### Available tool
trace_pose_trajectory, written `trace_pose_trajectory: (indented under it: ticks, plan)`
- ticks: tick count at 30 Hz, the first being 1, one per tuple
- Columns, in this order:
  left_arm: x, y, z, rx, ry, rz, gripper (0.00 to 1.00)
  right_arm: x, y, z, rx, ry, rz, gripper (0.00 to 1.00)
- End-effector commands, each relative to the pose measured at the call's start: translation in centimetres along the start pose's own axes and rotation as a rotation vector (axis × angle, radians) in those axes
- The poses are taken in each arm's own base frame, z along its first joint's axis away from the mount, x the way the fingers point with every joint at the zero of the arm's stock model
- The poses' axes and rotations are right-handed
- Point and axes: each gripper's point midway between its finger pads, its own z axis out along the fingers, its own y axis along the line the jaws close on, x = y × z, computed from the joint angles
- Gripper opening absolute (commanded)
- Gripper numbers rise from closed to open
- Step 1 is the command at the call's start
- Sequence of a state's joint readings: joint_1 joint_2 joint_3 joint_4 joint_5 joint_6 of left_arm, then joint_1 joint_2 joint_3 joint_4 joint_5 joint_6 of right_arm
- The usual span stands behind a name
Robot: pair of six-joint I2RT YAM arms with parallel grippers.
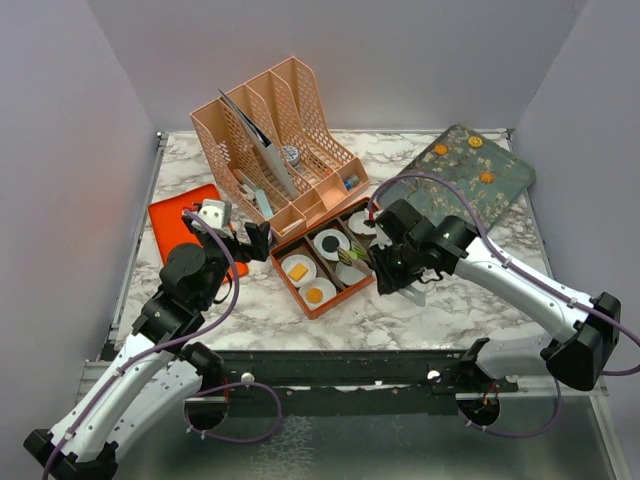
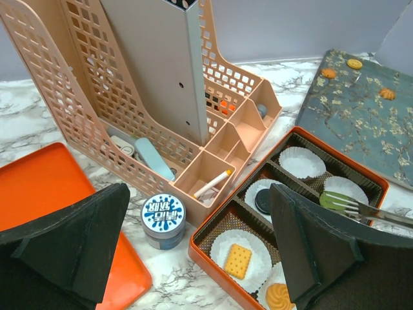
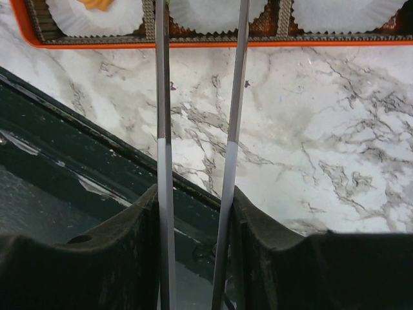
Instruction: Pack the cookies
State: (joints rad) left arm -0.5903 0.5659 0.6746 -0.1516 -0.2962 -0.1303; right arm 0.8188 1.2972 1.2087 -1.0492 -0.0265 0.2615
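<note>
From where I stood, the right claw was closed narrowly on a pair of metal tongs, both blades pinned between its fingers. The tongs' tips reached into the orange box and lay at the green cookie in its paper cup; whether they pinched it I could not tell. The left claw hung wide apart, holding nothing, just beside the box's left end, with a small blue-and-white tin before it. Near that claw sat the square cookie, an orange round and the black cookie. Three more orange cookies lay well apart on the floral board, across the marble bench.
</note>
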Motion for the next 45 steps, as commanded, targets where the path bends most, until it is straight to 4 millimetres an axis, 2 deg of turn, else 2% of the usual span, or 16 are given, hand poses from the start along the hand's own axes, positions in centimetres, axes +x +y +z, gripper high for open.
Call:
trace_pose_trajectory:
  ticks: [1,13,19,31,38,42,45]
  plan:
    - [0.0,0.3,0.1,-0.012,-0.006,0.006,0.99,1.2,-0.1,0.0,0.014,0.016,0.02,0.21]
    - [0.1,0.3,0.2,-0.012,-0.003,0.007,0.99,2.0,-0.4,1.5,0.027,0.046,0.007,0.25]
    - [0.1,0.3,0.2,-0.011,-0.003,0.007,0.99,1.8,-0.2,2.5,0.017,0.055,-0.003,0.33]
    - [0.1,0.3,0.2,-0.01,-0.003,0.006,0.99,1.2,0.2,2.6,-0.002,0.04,-0.018,0.54]
    - [0.1,0.2,0.2,-0.008,-0.003,0.007,0.99,0.2,0.2,1.7,0.002,0.003,-0.024,0.53]
    - [0.1,0.2,0.2,-0.008,-0.005,0.006,0.99,-1.0,0.3,0.7,0.004,-0.04,-0.025,0.5]
    - [0.0,0.2,0.1,-0.007,-0.006,0.006,0.99,-2.3,-0.3,-0.2,0.053,-0.086,-0.021,0.49]
